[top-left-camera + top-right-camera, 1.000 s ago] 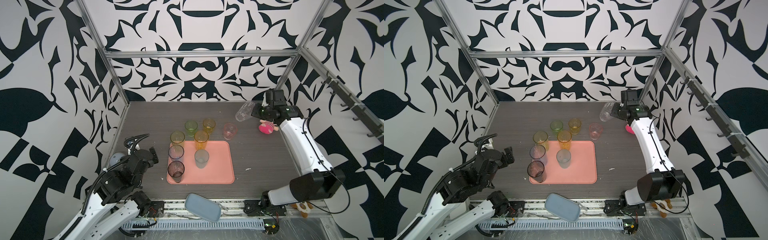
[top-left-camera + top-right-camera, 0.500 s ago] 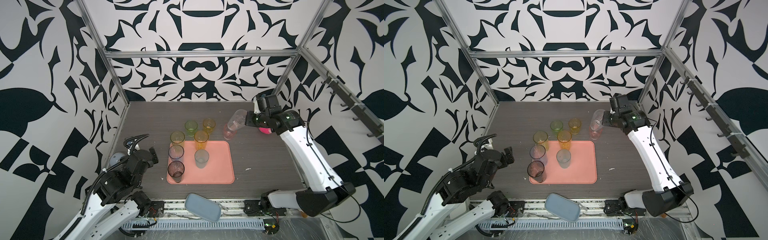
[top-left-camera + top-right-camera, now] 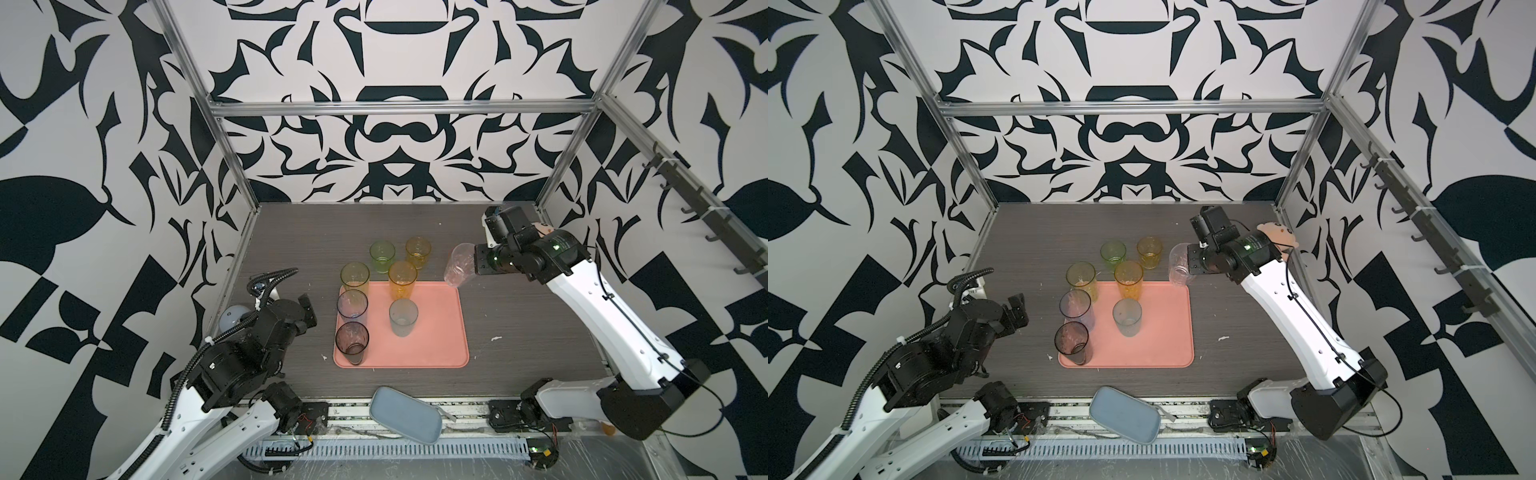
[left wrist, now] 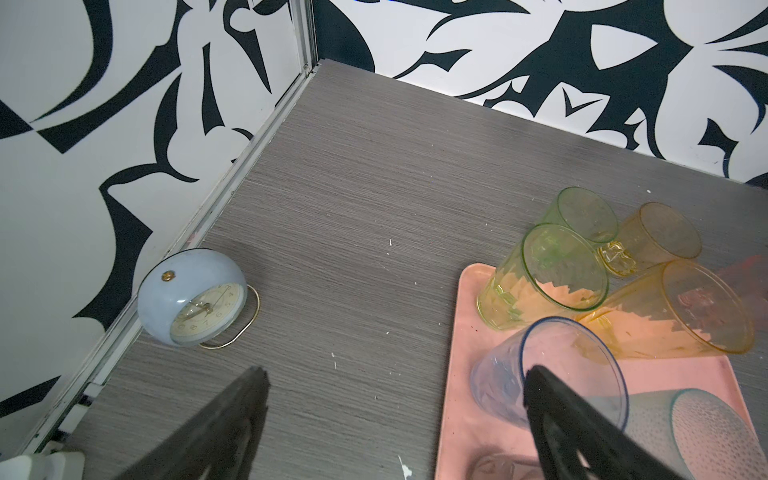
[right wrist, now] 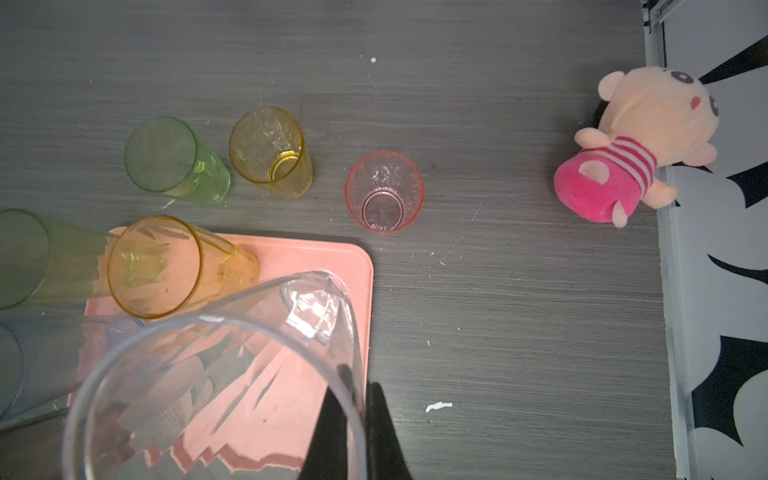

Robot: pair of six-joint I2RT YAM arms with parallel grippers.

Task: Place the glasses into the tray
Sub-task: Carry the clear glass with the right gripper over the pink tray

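right tool [image 5: 360, 409] pinching the rim of the clear glass [image 3: 458, 266], one finger inside, one outside. glass tilted, held in the air right of centre in both top views, seemingly just off the upper right corner of the tray [image 3: 432, 345]; height hard to judge. left tool [image 4: 395, 374] spread wide, holding nothing, lower left over the desk [image 3: 519, 316]. five other glasses [image 3: 403, 318] stand on the tray. green glass [image 3: 382, 255], amber glass [image 3: 417, 250] and pink glass [image 5: 384, 191] stand on the desk.

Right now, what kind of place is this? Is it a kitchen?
Probably a robot test booth, not a kitchen: patterned walls on a metal frame box in the table, and the left arm and right arm are mounted at its front.
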